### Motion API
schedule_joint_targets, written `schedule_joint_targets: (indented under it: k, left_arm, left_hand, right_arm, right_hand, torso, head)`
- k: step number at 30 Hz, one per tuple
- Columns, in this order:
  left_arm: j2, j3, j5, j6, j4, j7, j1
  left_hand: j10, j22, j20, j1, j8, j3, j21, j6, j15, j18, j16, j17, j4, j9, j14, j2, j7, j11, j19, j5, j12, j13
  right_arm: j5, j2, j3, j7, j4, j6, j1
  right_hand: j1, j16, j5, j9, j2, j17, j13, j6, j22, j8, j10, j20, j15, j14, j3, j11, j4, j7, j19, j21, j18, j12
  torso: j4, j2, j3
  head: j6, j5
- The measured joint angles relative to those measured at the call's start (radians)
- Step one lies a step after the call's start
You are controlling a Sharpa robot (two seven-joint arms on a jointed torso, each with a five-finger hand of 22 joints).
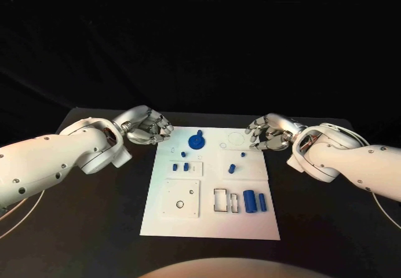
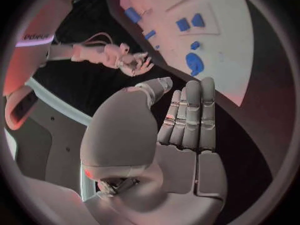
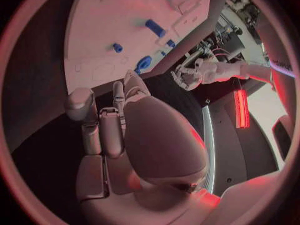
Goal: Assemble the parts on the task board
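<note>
The white task board (image 1: 209,217) lies in the middle of the black table. At its far end sits a round blue part (image 1: 196,141), with small blue pegs (image 1: 181,167) and another peg (image 1: 232,169) nearer the middle. Two blue cylinders (image 1: 255,202) lie near the right edge beside rectangular slots (image 1: 221,200). My left hand (image 1: 149,127) hovers past the board's far left corner, fingers curled in, holding nothing. My right hand (image 1: 268,132) hovers at the far right corner, also curled and holding nothing. The left wrist view shows the left hand's fingers (image 2: 187,120) held together above the table.
A raised square plate (image 1: 182,198) with a small hole sits on the board's near left part. Black table (image 1: 83,231) surrounds the board on all sides, with open room to the left, right and front.
</note>
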Motion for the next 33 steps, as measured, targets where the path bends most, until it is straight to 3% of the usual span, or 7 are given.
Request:
schedule_joint_targets:
  k: [3, 4, 7, 8, 12, 20, 33]
  left_arm:
    - [-0.012, 0.0, 0.194, -0.001, 0.008, 0.034, 0.0]
    - [-0.015, 0.0, 0.25, 0.0, 0.011, 0.045, -0.001]
    - [-0.025, 0.0, 0.404, 0.005, 0.024, 0.079, -0.001]
    - [-0.027, 0.0, 0.441, 0.007, 0.028, 0.09, -0.001]
    - [-0.035, 0.0, 0.571, 0.016, 0.041, 0.131, -0.001]
    - [-0.041, 0.0, 0.682, 0.02, 0.05, 0.171, -0.001]
    - [-0.046, 0.0, 0.721, 0.024, 0.054, 0.187, -0.001]
  left_hand:
    - [0.016, -0.015, -0.002, -0.019, 0.002, -0.016, -0.017, 0.0, -0.006, 0.0, 0.0, -0.001, 0.016, 0.0, 0.01, 0.005, 0.0, -0.009, 0.016, 0.0, 0.026, 0.011]
    - [0.016, -0.019, -0.002, -0.021, 0.003, -0.019, -0.019, 0.0, -0.006, 0.0, 0.0, -0.002, 0.019, 0.0, 0.01, 0.008, 0.0, -0.009, 0.016, 0.0, 0.027, 0.012]
    - [0.016, -0.03, -0.002, -0.021, 0.008, -0.019, -0.038, 0.004, -0.006, 0.0, -0.009, -0.006, 0.019, 0.0, 0.01, 0.008, -0.004, -0.009, 0.016, 0.0, 0.034, 0.014]
    - [0.016, -0.033, -0.002, -0.021, 0.008, -0.019, -0.041, 0.004, -0.008, 0.0, -0.009, -0.007, 0.019, 0.0, 0.008, 0.008, -0.004, -0.009, 0.016, 0.0, 0.034, 0.014]
    - [0.016, -0.038, -0.002, -0.021, 0.008, -0.019, -0.045, 0.004, -0.006, 0.0, -0.013, -0.009, 0.019, 0.0, 0.002, 0.008, -0.004, -0.009, 0.016, 0.0, 0.038, 0.015]
    - [0.016, -0.041, -0.002, -0.021, 0.008, -0.022, -0.053, 0.003, -0.006, 0.0, -0.023, -0.011, 0.016, 0.0, -0.005, 0.008, -0.004, -0.009, 0.016, 0.0, 0.038, 0.015]
    - [0.015, -0.046, -0.003, -0.021, 0.008, -0.022, -0.057, 0.003, -0.006, 0.0, -0.023, -0.013, 0.016, 0.0, -0.005, 0.008, -0.004, -0.008, 0.016, 0.0, 0.038, 0.015]
  right_arm:
    - [-0.103, 0.002, 0.0, -0.006, 0.006, 0.021, -0.009]
    - [-0.136, 0.003, 0.0, -0.008, 0.008, 0.027, -0.013]
    - [-0.23, 0.007, -0.001, -0.017, 0.014, 0.044, -0.025]
    - [-0.255, 0.01, -0.001, -0.02, 0.015, 0.048, -0.028]
    - [-0.349, 0.021, -0.001, -0.036, 0.02, 0.056, -0.041]
    - [-0.437, 0.047, -0.001, -0.073, 0.012, 0.058, -0.048]
    - [-0.478, 0.075, 0.0, -0.114, -0.003, 0.061, -0.057]
  right_hand:
    - [0.008, 0.0, -0.008, -0.01, -0.008, -0.001, -0.033, 0.0, 0.007, -0.017, 0.0, 0.0, 0.0, 0.0, 0.028, 0.0, 0.0, 0.0, 0.0, 0.0, 0.0, -0.022]
    - [0.005, 0.0, -0.015, -0.013, -0.022, -0.001, -0.044, 0.0, 0.01, -0.023, 0.002, 0.0, 0.0, 0.0, 0.039, 0.002, -0.001, 0.0, 0.0, 0.001, 0.0, -0.028]
    - [-0.004, 0.0, -0.031, -0.018, -0.033, -0.001, -0.064, 0.01, 0.017, -0.031, 0.013, 0.0, 0.0, 0.0, 0.06, 0.012, 0.0, 0.005, 0.0, 0.014, 0.0, -0.032]
    - [-0.004, 0.0, -0.037, -0.019, -0.033, -0.001, -0.071, 0.084, 0.021, -0.035, 0.014, -0.001, 0.0, 0.0, 0.069, 0.012, 0.0, 0.002, 0.001, 0.017, 0.0, -0.036]
    - [-0.02, -0.004, -0.045, -0.022, -0.049, -0.001, -0.092, 0.109, 0.029, -0.043, 0.04, -0.009, 0.0, 0.0, 0.091, 0.0, 0.002, -0.002, 0.009, 0.024, 0.0, -0.044]
    - [-0.052, -0.004, -0.045, -0.024, -0.054, 0.004, -0.119, 0.148, 0.043, -0.047, 0.058, -0.004, 0.0, 0.0, 0.134, 0.003, 0.001, 0.003, 0.019, 0.04, 0.0, -0.055]
    - [-0.09, -0.004, -0.072, -0.029, -0.06, 0.011, -0.147, 0.17, 0.054, -0.055, 0.069, 0.001, 0.0, 0.0, 0.235, 0.007, -0.001, 0.005, 0.028, 0.048, 0.0, -0.067]
  torso:
    - [0.0, 0.001, 0.0]
    - [0.0002, 0.001, -0.0003]
    - [0.0005, 0.002, -0.0009]
    - [0.0005, 0.002, -0.001]
    - [0.0003, 0.003, -0.0011]
    - [0.001, 0.004, -0.0018]
    - [0.0016, 0.004, -0.0018]
  head:
    - [0.002, -0.014]
    - [0.003, -0.019]
    - [0.002, -0.026]
    - [0.002, -0.027]
    - [0.002, -0.027]
    - [0.002, -0.027]
    - [-0.003, -0.024]
